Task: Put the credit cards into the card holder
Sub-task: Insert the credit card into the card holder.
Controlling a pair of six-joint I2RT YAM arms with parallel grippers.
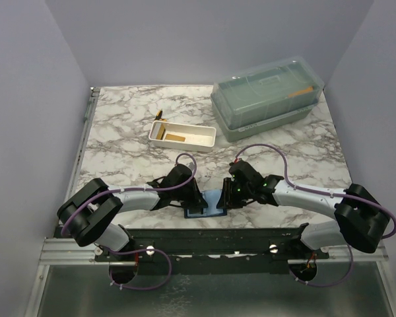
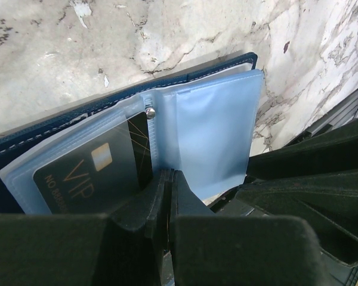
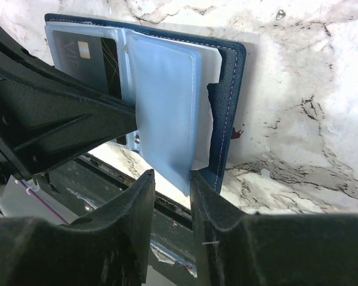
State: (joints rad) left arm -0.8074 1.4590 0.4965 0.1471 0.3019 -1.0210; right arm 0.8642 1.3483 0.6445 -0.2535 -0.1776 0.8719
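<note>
The navy card holder (image 1: 208,203) lies open at the table's near edge, between my two grippers. A dark card marked VIP (image 2: 95,173) sits inside its left clear sleeve (image 3: 83,53). My left gripper (image 2: 169,174) is shut, with its tips at the holder's riveted spine; I cannot tell whether anything is pinched between them. An empty pale-blue sleeve (image 3: 167,101) stands lifted off the navy cover (image 3: 230,89). Its lower corner hangs between the parted jaws of my right gripper (image 3: 172,176), which is open. Orange-tan cards (image 1: 176,137) lie in the white tray (image 1: 201,139).
A translucent green lidded box (image 1: 267,96) stands at the back right. A small dark and gold object (image 1: 160,115) lies at the tray's back left corner. The black mounting rail (image 1: 211,241) runs along the near edge under both arms. Grey walls close in the left, back and right sides.
</note>
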